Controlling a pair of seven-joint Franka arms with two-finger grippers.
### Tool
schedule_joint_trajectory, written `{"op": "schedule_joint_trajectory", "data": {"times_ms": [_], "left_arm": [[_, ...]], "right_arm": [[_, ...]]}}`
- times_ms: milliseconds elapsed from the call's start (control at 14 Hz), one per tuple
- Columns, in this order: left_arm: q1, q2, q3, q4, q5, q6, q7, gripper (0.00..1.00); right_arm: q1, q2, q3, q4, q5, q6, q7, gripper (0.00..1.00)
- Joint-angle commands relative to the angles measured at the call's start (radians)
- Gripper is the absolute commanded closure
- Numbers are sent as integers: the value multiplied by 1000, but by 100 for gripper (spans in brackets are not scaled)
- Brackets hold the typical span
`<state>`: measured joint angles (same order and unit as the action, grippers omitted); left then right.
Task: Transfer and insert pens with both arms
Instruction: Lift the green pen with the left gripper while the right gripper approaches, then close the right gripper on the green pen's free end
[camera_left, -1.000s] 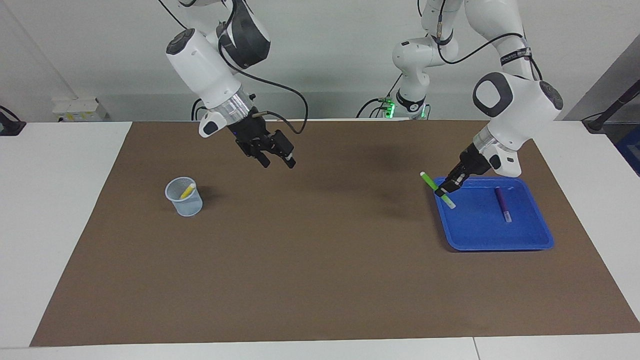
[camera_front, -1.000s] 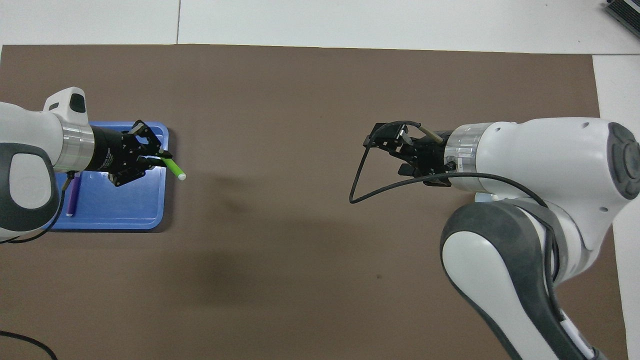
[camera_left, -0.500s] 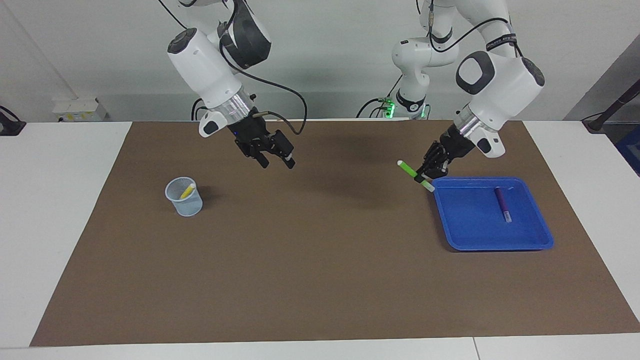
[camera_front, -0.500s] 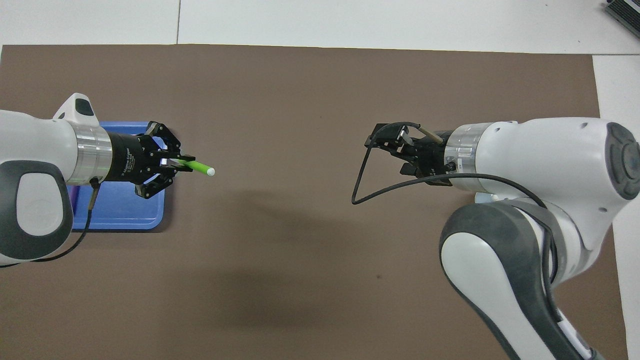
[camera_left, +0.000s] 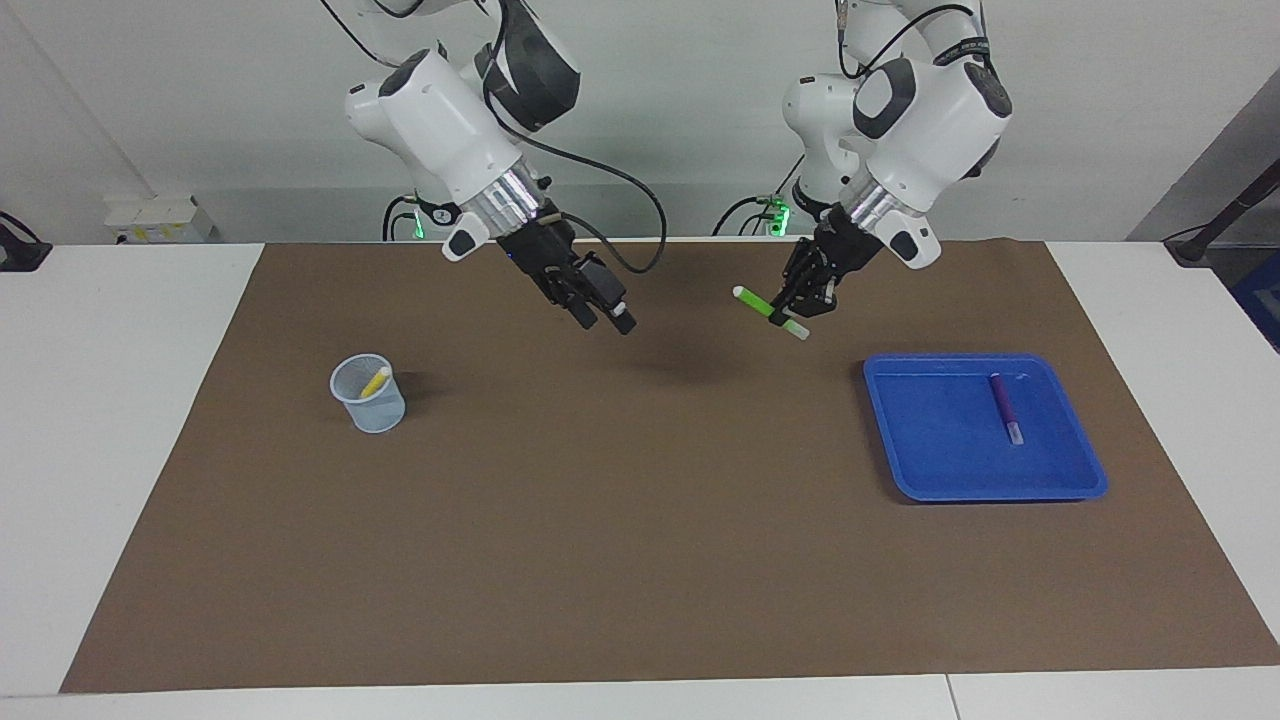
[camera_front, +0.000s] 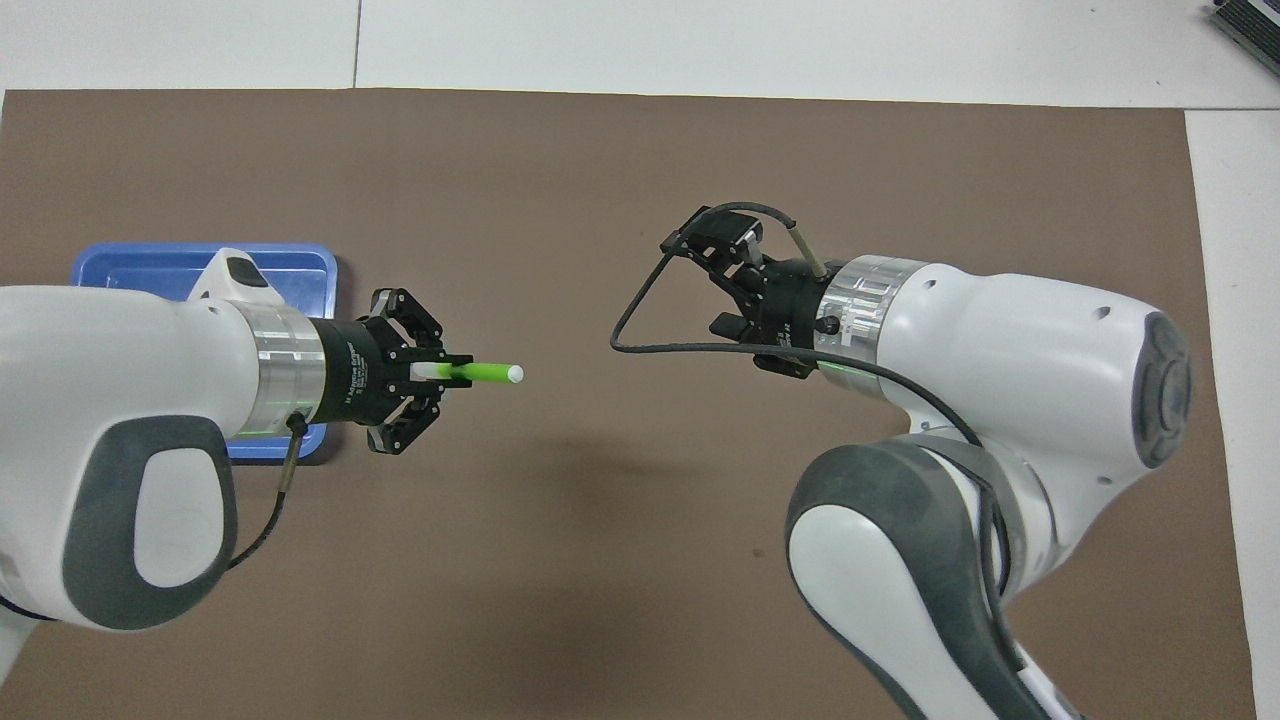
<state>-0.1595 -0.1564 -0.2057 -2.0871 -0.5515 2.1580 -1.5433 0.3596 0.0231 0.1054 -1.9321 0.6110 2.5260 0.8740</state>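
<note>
Pens stand one-third inserted: yellow pen in cup, green pen pinched aloft by left tool facing spread right tool, purple pen in tray.

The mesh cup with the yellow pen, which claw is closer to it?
Right. The right claw hangs open over the mat between the cup and mid-table. The left claw, shut on the green pen, is over the mat near the blue tray.
</note>
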Motion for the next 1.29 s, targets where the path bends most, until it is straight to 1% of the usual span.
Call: {"op": "schedule_joint_trajectory", "data": {"times_ms": [0,214,429,500,643,1000,1214], "left_arm": [[-83,-71,14,-88,-25,83,-104,100],[-132,-87,14,-96,-27,117,-201,100],[-155,-97,14,-110,-27,128,-221,100],[-157,-104,14,-117,-27,129,-224,100],[-157,-115,14,-125,-27,143,-236,100],[-161,-126,14,-131,-27,146,-258,100],[-161,-143,14,-145,-27,151,-262,100]], "right_arm": [[62,29,-1,-2,27,76,22,0],[123,38,0,-5,27,108,49,0],[150,26,0,-31,27,99,46,0],[157,21,-1,-34,27,77,43,0],[157,12,-3,-28,23,-8,34,0],[159,-14,-1,-28,21,-67,40,0],[160,-32,0,-28,21,-96,46,6]]}}
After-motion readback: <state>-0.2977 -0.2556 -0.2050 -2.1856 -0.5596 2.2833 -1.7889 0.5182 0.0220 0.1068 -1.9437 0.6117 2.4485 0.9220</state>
